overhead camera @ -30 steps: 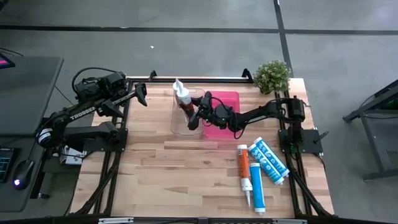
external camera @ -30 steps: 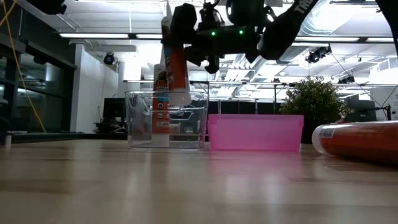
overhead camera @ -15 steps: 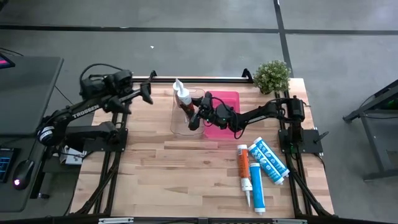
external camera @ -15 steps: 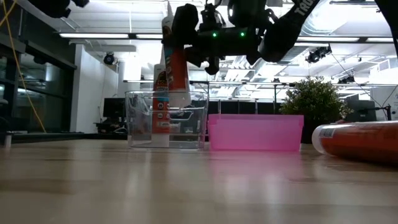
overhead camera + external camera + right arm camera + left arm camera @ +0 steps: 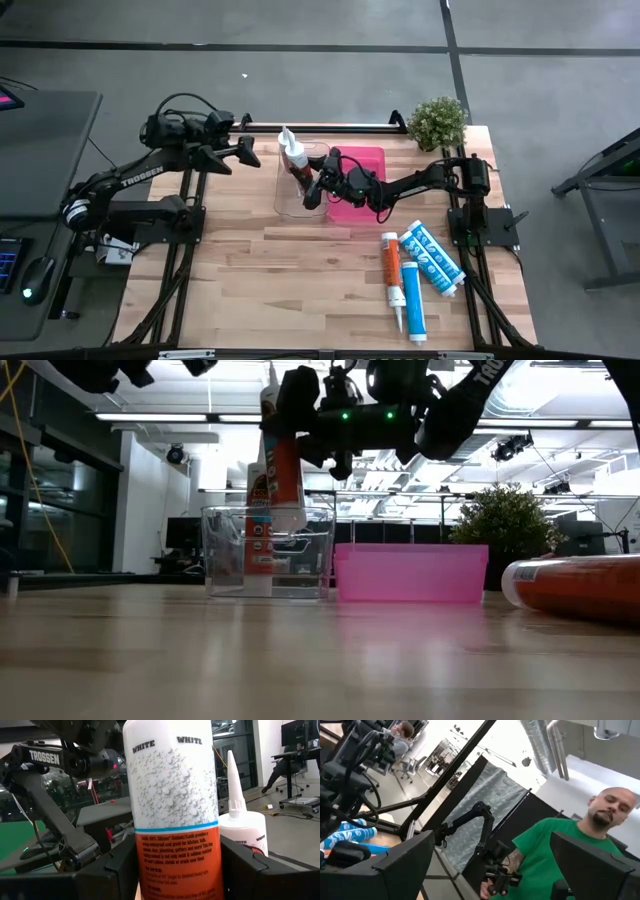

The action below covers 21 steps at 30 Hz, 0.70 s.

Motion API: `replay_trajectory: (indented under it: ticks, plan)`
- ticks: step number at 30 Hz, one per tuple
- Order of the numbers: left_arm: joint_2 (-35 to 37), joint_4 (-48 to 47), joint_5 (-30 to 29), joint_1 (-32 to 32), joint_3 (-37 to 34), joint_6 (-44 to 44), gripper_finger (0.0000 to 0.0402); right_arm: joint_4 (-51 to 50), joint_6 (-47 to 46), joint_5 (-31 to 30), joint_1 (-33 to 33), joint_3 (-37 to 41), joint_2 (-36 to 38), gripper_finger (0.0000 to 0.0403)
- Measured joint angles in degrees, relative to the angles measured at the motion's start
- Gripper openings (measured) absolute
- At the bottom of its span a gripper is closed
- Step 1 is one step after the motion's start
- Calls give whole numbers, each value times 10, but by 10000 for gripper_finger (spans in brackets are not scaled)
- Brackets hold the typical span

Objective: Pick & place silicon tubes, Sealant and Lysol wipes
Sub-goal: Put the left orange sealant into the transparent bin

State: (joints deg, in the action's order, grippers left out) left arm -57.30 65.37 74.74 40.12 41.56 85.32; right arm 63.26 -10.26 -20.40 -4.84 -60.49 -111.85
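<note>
A white-and-orange sealant tube [image 5: 172, 815] stands upright between the fingers of my right gripper [image 5: 310, 186], over the clear bin [image 5: 285, 200]; it also shows in the low view [image 5: 285, 475]. A second tube with a white nozzle [image 5: 289, 148] stands in the same bin, beside the held one [image 5: 242, 832]. My left gripper [image 5: 248, 152] is open and empty, raised left of the clear bin. A pink bin [image 5: 368, 158] sits right of the clear one. My right gripper pinches the tube's round body [image 5: 150, 870] between its two fingers, one on each side. The fingers come level from the table's right and lie across the tube. The tube is upright, its lower end [image 5: 290, 522] inside the clear bin's walls, above the floor.
Four loose tubes lie at the near right: an orange one [image 5: 390, 262], two blue-and-white ones [image 5: 412, 298] and a blue one [image 5: 433, 258]. A potted plant [image 5: 437, 122] stands at the far right corner. A person in a green shirt [image 5: 555, 855] is beyond the table.
My left gripper has swung toward the table's right edge, closer to the clear bin, staying raised and open. My right gripper and the held tube have kept still.
</note>
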Motion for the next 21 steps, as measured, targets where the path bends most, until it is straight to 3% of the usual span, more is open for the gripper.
replay_trajectory:
  ticks: [15, 21]
  plan:
    - [0, -11, -25, 0, 0, -2, 392, 0, 2, 2, 3, -1, 0, 203]
    - [0, -65, -30, 0, 0, -12, 392, 0, 17, -4, 11, -2, 0, 203]
